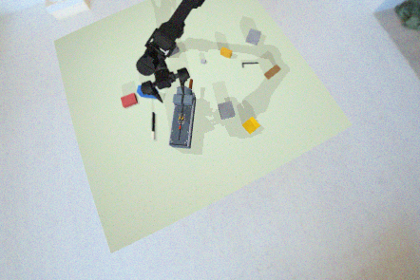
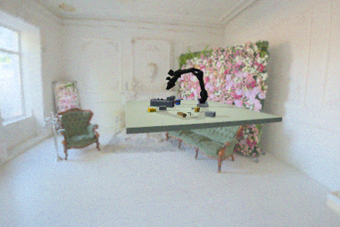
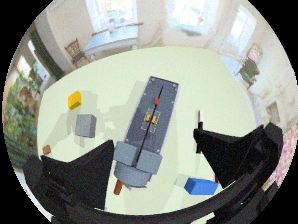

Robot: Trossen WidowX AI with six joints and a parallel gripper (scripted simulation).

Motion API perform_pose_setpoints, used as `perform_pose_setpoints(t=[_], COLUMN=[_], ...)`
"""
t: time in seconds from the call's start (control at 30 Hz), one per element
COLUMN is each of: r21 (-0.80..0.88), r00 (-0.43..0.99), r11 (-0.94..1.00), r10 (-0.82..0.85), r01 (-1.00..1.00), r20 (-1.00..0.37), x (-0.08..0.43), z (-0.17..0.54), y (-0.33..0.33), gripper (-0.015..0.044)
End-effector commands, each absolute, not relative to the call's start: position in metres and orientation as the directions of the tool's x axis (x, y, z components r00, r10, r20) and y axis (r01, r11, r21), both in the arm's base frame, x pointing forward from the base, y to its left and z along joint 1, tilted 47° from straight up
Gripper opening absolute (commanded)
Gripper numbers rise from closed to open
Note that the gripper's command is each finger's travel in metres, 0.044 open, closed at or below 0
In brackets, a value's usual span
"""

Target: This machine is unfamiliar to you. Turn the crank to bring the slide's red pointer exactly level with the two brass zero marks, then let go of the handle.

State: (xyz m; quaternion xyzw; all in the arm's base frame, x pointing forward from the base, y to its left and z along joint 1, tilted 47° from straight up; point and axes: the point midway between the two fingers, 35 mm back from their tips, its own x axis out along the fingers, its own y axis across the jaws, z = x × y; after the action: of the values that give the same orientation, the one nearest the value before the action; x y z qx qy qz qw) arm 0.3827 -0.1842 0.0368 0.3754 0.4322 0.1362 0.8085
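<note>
The dark grey machine (image 1: 175,137) (image 2: 161,102) (image 3: 169,100) lies on the pale green table, with a blue-grey housing (image 1: 183,99) (image 3: 134,172) at the arm's end. The red pointer (image 1: 180,127) (image 3: 157,101) stands off the two brass zero marks (image 1: 181,119) (image 3: 151,119), towards the machine's far end. The crank's brown handle (image 1: 191,84) (image 3: 118,187) sticks out beside the housing, at its lower left in the wrist view. My gripper (image 1: 172,99) (image 2: 168,88) (image 3: 153,136) is open and empty, raised above the machine's housing end. The handle is not between the fingers.
A blue block (image 1: 143,91) (image 3: 201,186), a red block (image 1: 128,101) and a black-and-white pen (image 1: 153,125) lie on one side. A grey block (image 1: 226,110) (image 3: 86,125) and a yellow block (image 1: 251,125) (image 3: 74,100) lie on the other, with a brown block (image 1: 272,71) and a hex key (image 1: 249,64) farther off.
</note>
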Motion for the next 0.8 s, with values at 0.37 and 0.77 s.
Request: perform_pose_setpoints(t=[0.37, 0.77], r21=[0.688, 0.642], r00=[0.578, 0.585], r11=[0.678, 0.643], r10=[0.461, 0.349], r01=[0.261, 0.419], r20=[-0.673, -0.732], x=[0.36, 0.331], z=[0.078, 0.103], y=[-0.162, -0.133], gripper=[0.044, 0.044])
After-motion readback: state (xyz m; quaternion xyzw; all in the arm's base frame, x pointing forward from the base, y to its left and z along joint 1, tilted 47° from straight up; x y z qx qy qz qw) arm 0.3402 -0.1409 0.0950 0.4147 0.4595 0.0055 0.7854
